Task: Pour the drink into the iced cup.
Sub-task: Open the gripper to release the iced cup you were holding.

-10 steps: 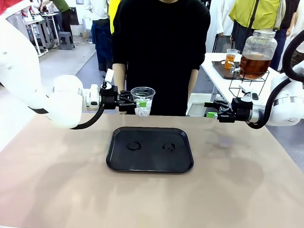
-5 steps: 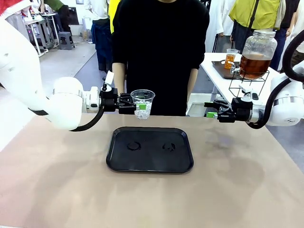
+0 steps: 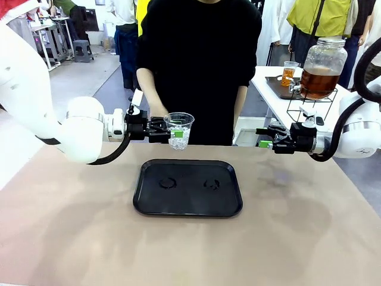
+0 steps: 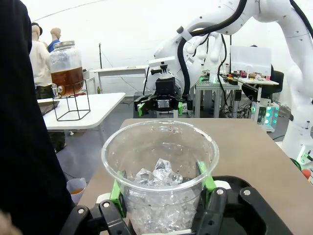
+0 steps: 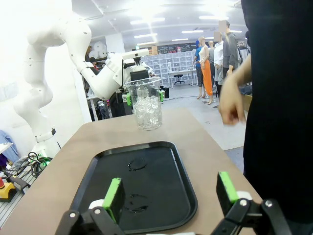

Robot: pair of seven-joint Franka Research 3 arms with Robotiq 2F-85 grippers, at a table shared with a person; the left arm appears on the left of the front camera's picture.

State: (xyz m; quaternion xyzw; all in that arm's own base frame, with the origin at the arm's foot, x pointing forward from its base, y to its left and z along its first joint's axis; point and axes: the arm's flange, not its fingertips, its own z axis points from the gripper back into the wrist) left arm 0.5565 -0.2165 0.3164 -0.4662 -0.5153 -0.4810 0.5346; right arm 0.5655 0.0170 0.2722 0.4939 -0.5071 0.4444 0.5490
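While the tabletop (image 3: 297,238) and black tray (image 3: 188,205) lie as before, the person's hand (image 3: 158,111) has come in behind the left claw (image 3: 172,132). That claw stays clamped on the iced cup (image 3: 179,130), above the tabletop's far edge, beyond the tray. Right claw (image 3: 262,137): jaws apart, empty, over the far right edge. The drink (image 3: 316,81) sits in a jar, far right.

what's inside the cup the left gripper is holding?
Ice cubes fill roughly the lower half of the clear cup; no amber liquid among them. The left gripper pads cover parts of the side walls, and the cup's very bottom lies below the wrist picture's edge.
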